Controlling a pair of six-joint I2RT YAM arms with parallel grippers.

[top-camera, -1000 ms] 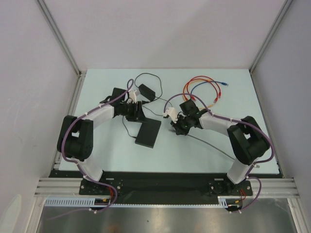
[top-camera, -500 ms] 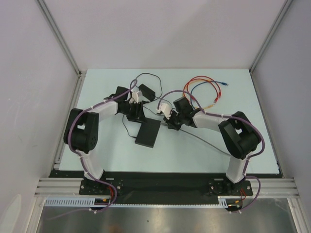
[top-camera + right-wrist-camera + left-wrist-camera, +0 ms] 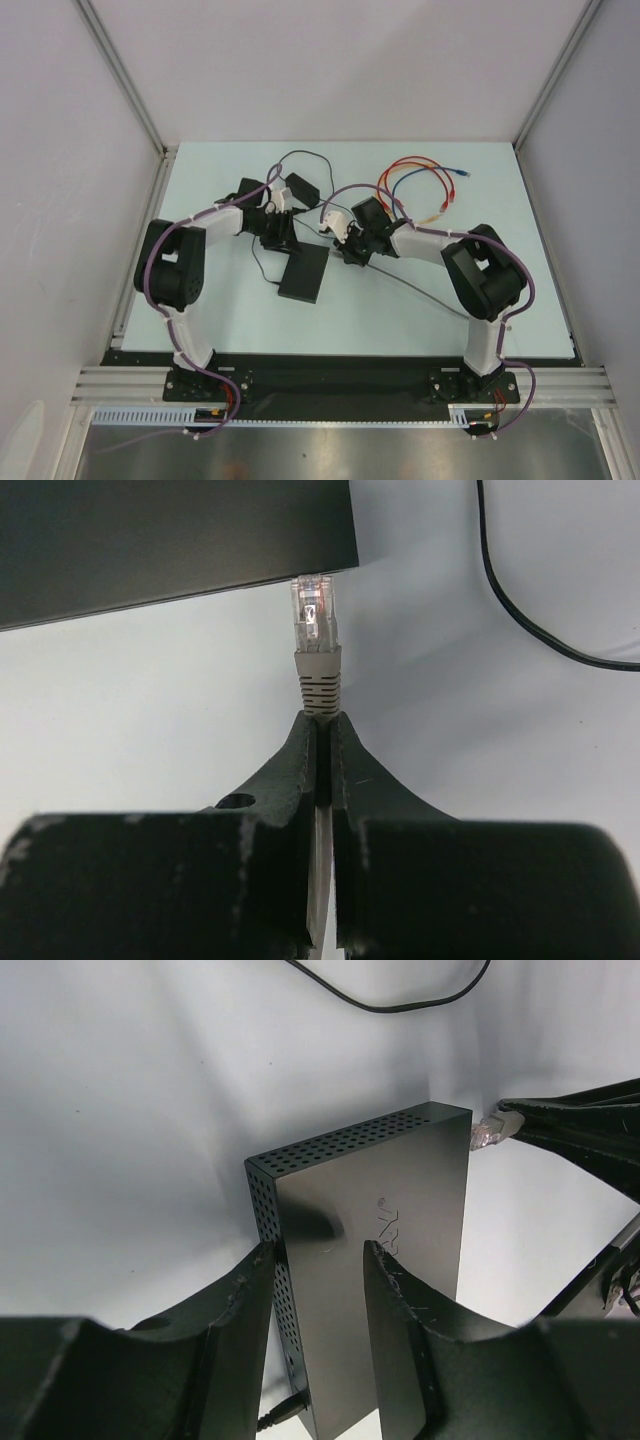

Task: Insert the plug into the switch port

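1. Right pincer [image 3: 322,720] is closed tight on the plug [image 3: 316,610], gripped at the tail of its grey boot. The clear tip sticks straight out ahead of the fingertips, long axis in line with the fingers.
2. Black box [image 3: 170,540] lies directly ahead of this pincer and runs off to its left. Its narrow edge goes crosswise to the plug, slightly slanted.
3. Plug tip sits right at that edge, by the box's corner. Touching or just short, can't tell.
4. Port: not visible in any view. Judged to be somewhere on the edge the plug faces, likely left of the tip, since the tip is at the corner end.
5. Thin black cord [image 3: 520,610] lies ahead-right of the pincer, off the plug's line.
6. Left pincer [image 3: 320,1260] is part-way open and astride one long edge of the box. One finger is beside the perforated side wall, the other over the flat face. Clamped or only resting, can't tell.
7. Seen from the left pincer, the plug is ahead-right, just beside the box's far corner.
8. Right arm is nearer the target edge and carries the plug; the left looks like a brace.
9. Next move probably needs a small sideways shift, then a straight push along the plug's axis. Risks: the tip catches the corner, or the box slides.
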